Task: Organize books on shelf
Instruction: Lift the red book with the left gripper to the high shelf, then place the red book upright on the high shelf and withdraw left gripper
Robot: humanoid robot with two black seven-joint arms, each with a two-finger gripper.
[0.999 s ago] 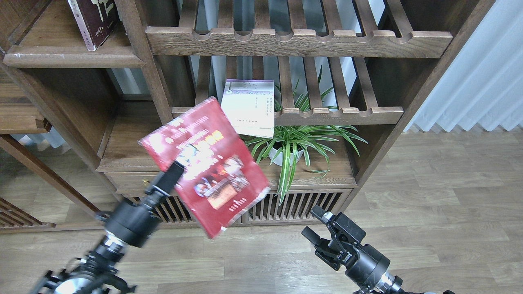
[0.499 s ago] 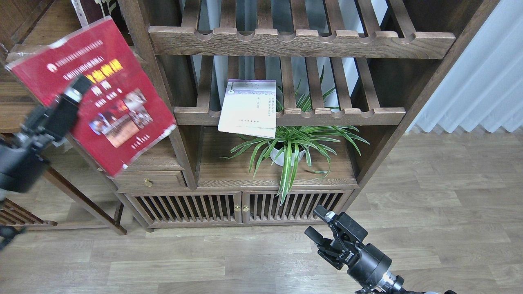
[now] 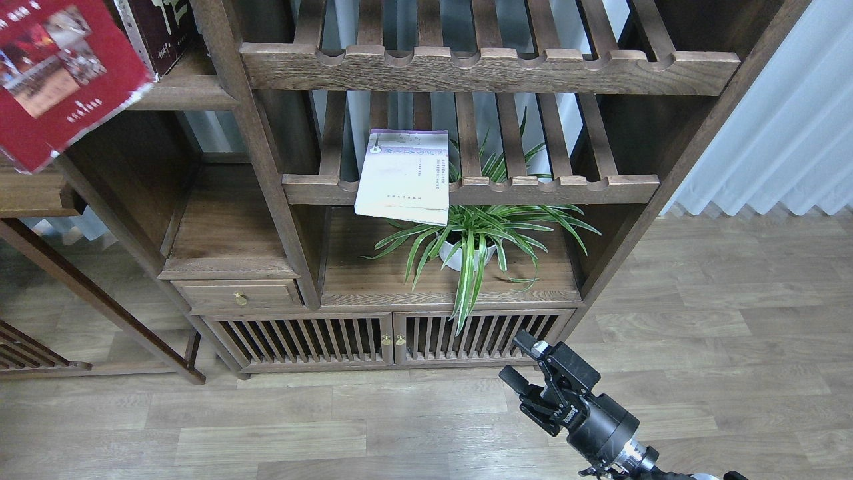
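The red book with small photos (image 3: 60, 73) hangs tilted at the top left corner, partly cut off by the frame edge, in front of the solid dark-brown shelf board (image 3: 190, 93). My left gripper is out of view. The thick dark maroon book with white characters (image 3: 160, 30) stands on that board, just right of the red book. The thin pale lavender-white book (image 3: 403, 175) lies tilted on the lower slatted rack (image 3: 566, 188), overhanging its front rail. My right gripper (image 3: 518, 361) is open and empty, low at the bottom centre-right, above the floor.
An upper slatted rack (image 3: 493, 67) spans the top. A potted spider plant (image 3: 476, 240) stands on the cabinet top below the lavender book. A cabinet with slatted doors (image 3: 393, 337) and a small drawer (image 3: 236, 295) sit beneath. White curtain (image 3: 786, 120) at right.
The red book has moved up and left, from mid-frame to the top left corner beside the maroon book. The left arm has left the view. The right gripper has barely moved.
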